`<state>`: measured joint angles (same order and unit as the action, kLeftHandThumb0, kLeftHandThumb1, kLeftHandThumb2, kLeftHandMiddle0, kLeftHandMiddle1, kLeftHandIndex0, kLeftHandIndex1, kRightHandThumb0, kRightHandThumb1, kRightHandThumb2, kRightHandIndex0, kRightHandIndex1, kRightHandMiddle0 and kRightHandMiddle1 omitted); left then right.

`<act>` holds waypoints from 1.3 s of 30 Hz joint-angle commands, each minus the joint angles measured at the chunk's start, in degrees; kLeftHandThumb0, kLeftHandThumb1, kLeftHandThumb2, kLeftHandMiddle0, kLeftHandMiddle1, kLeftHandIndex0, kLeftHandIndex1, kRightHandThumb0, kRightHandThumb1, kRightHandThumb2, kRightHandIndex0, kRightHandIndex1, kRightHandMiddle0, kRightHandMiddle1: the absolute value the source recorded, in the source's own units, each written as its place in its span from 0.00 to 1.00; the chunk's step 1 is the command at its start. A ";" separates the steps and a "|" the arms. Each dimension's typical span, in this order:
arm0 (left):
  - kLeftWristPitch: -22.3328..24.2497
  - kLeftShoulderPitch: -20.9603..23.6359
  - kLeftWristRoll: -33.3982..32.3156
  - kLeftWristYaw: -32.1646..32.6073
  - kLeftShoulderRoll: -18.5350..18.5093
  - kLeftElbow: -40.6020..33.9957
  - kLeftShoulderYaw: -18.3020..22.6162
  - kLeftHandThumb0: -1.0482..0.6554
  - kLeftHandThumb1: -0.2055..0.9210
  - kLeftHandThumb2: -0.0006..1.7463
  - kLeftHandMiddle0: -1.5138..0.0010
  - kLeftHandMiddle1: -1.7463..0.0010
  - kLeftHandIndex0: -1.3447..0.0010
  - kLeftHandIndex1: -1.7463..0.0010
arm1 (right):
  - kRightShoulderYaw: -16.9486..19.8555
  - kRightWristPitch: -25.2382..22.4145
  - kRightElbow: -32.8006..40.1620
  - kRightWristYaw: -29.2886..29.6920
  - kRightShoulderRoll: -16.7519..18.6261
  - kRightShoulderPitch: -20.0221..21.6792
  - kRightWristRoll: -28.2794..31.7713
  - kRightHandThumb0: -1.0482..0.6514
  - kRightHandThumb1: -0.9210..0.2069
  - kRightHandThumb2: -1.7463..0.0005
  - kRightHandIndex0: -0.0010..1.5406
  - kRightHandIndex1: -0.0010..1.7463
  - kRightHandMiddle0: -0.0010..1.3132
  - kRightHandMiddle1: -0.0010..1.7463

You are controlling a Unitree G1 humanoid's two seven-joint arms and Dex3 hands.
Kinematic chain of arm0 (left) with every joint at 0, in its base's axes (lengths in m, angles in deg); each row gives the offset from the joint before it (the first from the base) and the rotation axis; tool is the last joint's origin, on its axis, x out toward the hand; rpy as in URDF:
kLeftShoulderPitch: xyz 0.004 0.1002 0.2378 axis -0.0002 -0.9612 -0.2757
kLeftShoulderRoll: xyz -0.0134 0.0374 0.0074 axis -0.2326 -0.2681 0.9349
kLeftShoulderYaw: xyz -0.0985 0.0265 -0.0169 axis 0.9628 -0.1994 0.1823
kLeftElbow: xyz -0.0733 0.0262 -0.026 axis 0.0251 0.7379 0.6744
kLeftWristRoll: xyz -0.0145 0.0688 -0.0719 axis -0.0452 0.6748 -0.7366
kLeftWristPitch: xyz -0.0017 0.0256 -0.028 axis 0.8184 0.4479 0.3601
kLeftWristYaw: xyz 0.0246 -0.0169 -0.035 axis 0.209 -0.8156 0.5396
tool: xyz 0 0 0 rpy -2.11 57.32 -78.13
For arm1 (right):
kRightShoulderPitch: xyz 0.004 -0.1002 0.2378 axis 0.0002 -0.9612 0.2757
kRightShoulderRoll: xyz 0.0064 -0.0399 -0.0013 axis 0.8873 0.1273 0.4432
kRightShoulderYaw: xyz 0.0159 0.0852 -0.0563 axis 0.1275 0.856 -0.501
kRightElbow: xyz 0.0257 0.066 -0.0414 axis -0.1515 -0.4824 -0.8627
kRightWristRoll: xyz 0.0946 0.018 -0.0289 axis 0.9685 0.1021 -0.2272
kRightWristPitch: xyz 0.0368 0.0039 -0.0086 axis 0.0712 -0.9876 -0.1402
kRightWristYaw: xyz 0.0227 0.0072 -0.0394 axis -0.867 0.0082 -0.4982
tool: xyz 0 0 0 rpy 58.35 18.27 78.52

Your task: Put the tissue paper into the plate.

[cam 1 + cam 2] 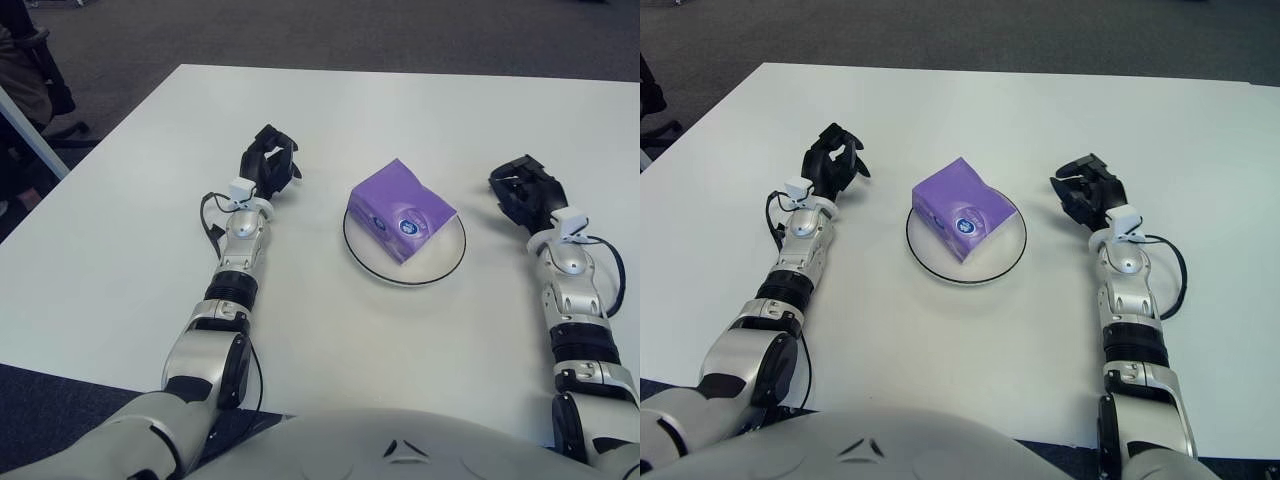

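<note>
Sitting in the plate, tissue pack looks placed; left hand and right hand curled, empty, nothing left but parking.

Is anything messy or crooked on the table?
Only a little: the purple tissue pack sits in the plate turned at an angle, toward the plate's far left, with a corner near the rim. Nothing is spilled or broken. The left hand and right hand show on either side, holding nothing.

Silver jointed arms, black cables, black left hand and right hand.
</note>
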<state>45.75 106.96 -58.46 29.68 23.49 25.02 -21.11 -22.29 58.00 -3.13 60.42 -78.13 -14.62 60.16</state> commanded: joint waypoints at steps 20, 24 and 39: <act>3.90 -6.67 1.02 1.12 4.04 3.96 -0.19 0.46 1.00 0.22 0.36 0.00 0.44 0.00 | 0.40 17.04 -9.34 6.58 11.88 -4.35 -0.01 0.39 0.18 0.55 0.53 1.00 0.25 1.00; 3.95 -6.63 0.99 1.03 4.15 4.02 -0.09 0.46 1.00 0.22 0.36 0.00 0.44 0.00 | 0.20 17.43 -9.75 6.89 12.02 -4.20 -0.07 0.39 0.19 0.54 0.53 1.00 0.25 1.00; 3.52 -6.57 0.83 0.43 4.35 4.43 0.21 0.46 1.00 0.22 0.36 0.00 0.44 0.00 | -1.07 13.79 -8.12 7.50 10.99 -4.90 -1.00 0.39 0.20 0.53 0.51 1.00 0.26 1.00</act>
<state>49.28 107.35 -57.39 30.48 24.97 24.70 -20.89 -21.53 73.30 -7.25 67.23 -74.55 -11.23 59.68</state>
